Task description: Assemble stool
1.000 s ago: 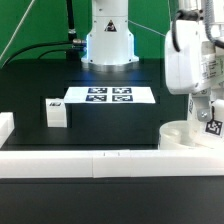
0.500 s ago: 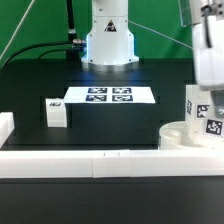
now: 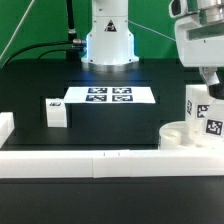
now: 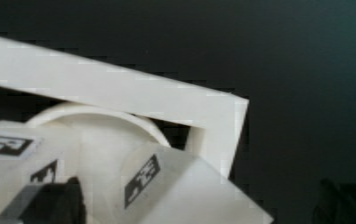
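Observation:
The round white seat (image 3: 178,137) lies at the exterior view's right, against the front rail. One tagged white leg stands upright on it, and another leans. A third leg (image 3: 56,113) lies loose on the table at the left. My gripper (image 3: 209,76) hangs above the two legs on the seat, apart from them. In the wrist view a tagged leg (image 4: 113,170) and the seat (image 4: 104,122) lie below the open gripper (image 4: 193,205), whose dark fingertips (image 4: 40,198) stand wide apart with nothing held.
The marker board (image 3: 110,96) lies flat in the middle, in front of the robot base (image 3: 108,40). Long white border rails (image 3: 90,163) run along the front, with a short piece (image 3: 5,127) at the left. The rail corner (image 4: 193,100) shows in the wrist view.
My gripper has risen off the legs on the seat and now hangs higher. Both legs are now uncovered. The loose leg has not moved.

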Robot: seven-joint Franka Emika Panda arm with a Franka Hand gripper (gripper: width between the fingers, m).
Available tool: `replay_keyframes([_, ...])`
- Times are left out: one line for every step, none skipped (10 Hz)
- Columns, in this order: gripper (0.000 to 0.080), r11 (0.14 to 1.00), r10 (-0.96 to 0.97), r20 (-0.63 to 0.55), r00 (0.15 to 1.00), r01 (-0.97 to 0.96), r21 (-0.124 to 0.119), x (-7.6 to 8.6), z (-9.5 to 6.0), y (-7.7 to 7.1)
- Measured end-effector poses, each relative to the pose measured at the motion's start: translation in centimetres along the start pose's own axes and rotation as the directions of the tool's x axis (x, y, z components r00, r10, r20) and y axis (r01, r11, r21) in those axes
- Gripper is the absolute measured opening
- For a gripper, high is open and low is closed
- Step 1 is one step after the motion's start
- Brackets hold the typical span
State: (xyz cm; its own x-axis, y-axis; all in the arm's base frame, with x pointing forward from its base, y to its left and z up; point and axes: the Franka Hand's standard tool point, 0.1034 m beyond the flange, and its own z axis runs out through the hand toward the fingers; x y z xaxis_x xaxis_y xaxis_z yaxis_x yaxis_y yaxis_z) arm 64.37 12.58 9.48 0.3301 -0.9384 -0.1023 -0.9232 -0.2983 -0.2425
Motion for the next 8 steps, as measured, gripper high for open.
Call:
replay_keyframes([0.0649,0.997,-0.077,-0.005,0.997,0.077,-0.002,0.1,0.0,0.0])
replay_keyframes([0.0649,0.994,-0.113,-0.006,0.994,0.113,-0.003,0.1,0.0,0.0])
replay_keyframes([0.0649,0.941,-0.338,-0.006,0.941,0.338,-0.033,0.3,-0.2,-0.1])
replay_keyframes([0.0649,0.852,-0.521,0.014,0.854,0.521,-0.052,0.7,-0.3,-0.2])
replay_keyframes([0.0649,0.728,-0.681,0.065,0.730,0.684,-0.055,0.8,0.1,0.1])
replay_keyframes([0.0649,0.685,-0.724,0.071,0.686,0.727,-0.045,1.1,0.3,0.2])
replay_keyframes([0.0649,0.643,-0.763,0.048,0.644,0.765,-0.045,1.4,0.3,0.3])
replay_keyframes([0.0649,0.586,-0.808,0.051,0.588,0.809,-0.052,1.6,0.3,0.3])
